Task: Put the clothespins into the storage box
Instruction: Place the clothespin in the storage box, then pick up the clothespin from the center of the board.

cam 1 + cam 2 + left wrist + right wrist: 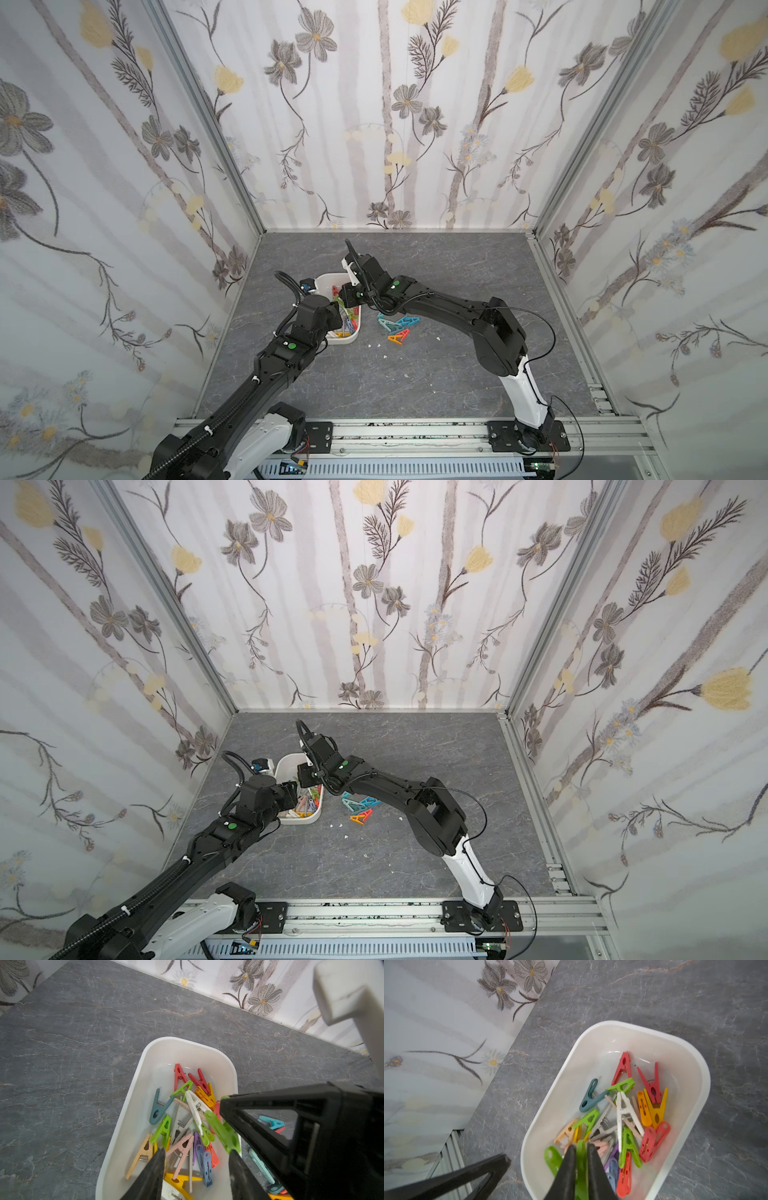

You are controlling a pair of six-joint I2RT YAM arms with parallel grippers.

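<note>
Right wrist view, right pincer [581,1146] grasping green clothespin [581,1167] over storage box [591,1047], left pincer [196,1151] parted

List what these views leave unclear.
Loose pins: the right arm overlaps the heap's far edge in both top views; count unclear.
Box: contents partly under the left arm in top views; near end cut off by the frame edge in both wrist views.
Right gripper: blur in its wrist view hides whether the pads press the green pin or only flank it.

top views: high front, facing down; wrist views: close; shared: storage box [176,1049]
</note>
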